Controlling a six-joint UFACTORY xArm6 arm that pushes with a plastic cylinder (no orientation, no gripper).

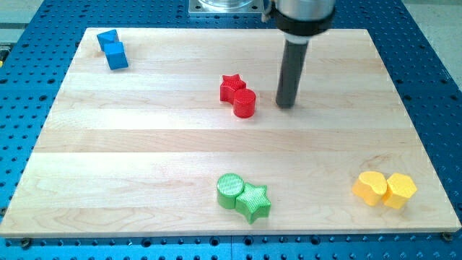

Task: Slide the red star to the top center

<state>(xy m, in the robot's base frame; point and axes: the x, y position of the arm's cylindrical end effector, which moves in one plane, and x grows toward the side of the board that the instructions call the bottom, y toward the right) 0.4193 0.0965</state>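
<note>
The red star (232, 87) lies on the wooden board (144, 144) a little above the middle, touching a red cylinder (245, 103) at its lower right. My tip (286, 105) rests on the board to the right of the red cylinder, with a small gap between them. The rod rises straight up to the arm's dark collar at the view's top.
Two blue blocks (112, 50) sit together at the top left corner. A green cylinder (231, 191) and a green star (253, 201) touch near the bottom centre. A yellow heart (370, 188) and a yellow hexagon (400, 190) sit at the bottom right.
</note>
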